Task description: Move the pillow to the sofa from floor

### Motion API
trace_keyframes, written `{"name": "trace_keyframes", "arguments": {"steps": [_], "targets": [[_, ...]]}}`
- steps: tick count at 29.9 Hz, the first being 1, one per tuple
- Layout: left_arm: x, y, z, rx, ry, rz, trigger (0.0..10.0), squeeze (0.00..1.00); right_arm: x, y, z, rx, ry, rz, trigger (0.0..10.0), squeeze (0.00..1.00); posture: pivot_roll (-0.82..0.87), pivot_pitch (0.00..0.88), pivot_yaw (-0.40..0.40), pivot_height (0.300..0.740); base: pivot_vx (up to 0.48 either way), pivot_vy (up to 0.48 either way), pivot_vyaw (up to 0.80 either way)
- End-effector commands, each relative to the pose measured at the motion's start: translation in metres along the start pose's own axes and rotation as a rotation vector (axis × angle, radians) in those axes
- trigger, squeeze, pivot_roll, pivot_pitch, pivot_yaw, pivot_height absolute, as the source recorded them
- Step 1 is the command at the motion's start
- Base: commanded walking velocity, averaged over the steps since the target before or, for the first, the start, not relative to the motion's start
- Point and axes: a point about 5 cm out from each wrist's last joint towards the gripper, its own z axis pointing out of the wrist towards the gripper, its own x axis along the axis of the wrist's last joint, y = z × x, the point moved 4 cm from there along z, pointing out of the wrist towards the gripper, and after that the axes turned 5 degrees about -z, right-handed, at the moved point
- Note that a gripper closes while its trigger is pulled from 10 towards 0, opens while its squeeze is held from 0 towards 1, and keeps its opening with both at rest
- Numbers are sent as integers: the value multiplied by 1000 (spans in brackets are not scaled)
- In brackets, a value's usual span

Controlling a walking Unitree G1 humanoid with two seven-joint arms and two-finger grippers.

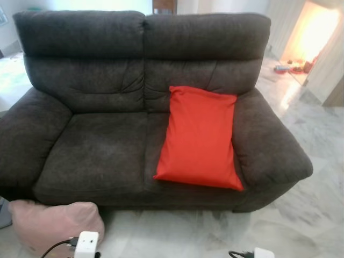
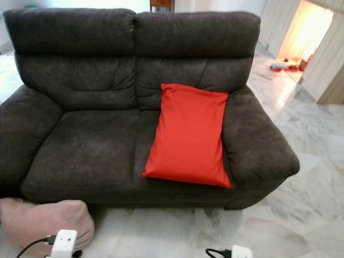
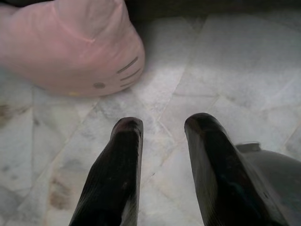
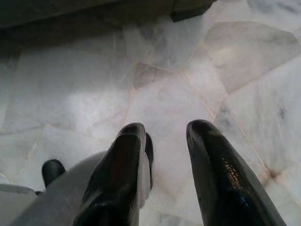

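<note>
A pink pillow (image 1: 54,221) with a cat face lies on the marble floor, at the foot of the sofa's left front corner. It also appears in the left wrist view as the pink pillow (image 3: 70,44), a short way beyond my left gripper (image 3: 162,125). That gripper is open over bare floor and does not touch the pillow. The dark grey two-seat sofa (image 1: 102,145) stands straight ahead. A red pillow (image 1: 200,137) leans on its right seat against the backrest. My right gripper (image 4: 167,129) is open, low over the floor near the sofa's right front leg (image 4: 190,10).
Marble floor (image 1: 301,220) spreads in front and to the right of the sofa. The sofa's left seat (image 1: 97,150) is bare. A bright doorway (image 1: 312,37) with small items on the floor lies at the far right. A black cable (image 1: 56,247) runs by my left wrist.
</note>
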Motion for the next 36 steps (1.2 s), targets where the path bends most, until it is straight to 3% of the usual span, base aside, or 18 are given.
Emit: {"name": "trace_keyframes", "arguments": {"steps": [1, 36], "targets": [[-5, -7, -1, 16, -19, 4, 10000, 0, 7, -6, 2, 14, 20, 2, 10000, 0, 16, 25, -19, 740, 0, 326, 0], [-3, -8, -1, 16, -16, 5, 10000, 0, 10, -9, 3, 24, 27, 4, 10000, 0, 22, 22, -14, 740, 0, 326, 0]]}}
